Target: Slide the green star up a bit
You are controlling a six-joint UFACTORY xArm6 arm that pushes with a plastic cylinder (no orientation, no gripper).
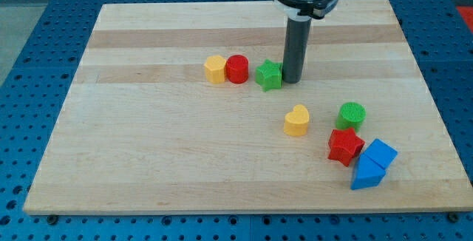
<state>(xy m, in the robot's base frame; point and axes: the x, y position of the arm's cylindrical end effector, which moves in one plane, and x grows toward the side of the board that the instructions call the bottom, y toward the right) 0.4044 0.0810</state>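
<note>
No jaws here, so open/shut n/a. My tip (291,80) is touching green star (269,75) at view's right; should be repositioned below star, then pushed up.

Star (269,75) just left of my tip (291,80), right of cylinder (237,69) and hexagon (215,69).

The tabletop (148,160) is pale wood with lighter and darker stripes, on a blue pegboard (44,19). Blocks: yellow hexagon (215,69), red cylinder (237,69), green star (269,75), yellow heart (296,120), green cylinder (351,115), red star (344,146), two blue blocks (373,163); dark grey rod (294,49)
</note>
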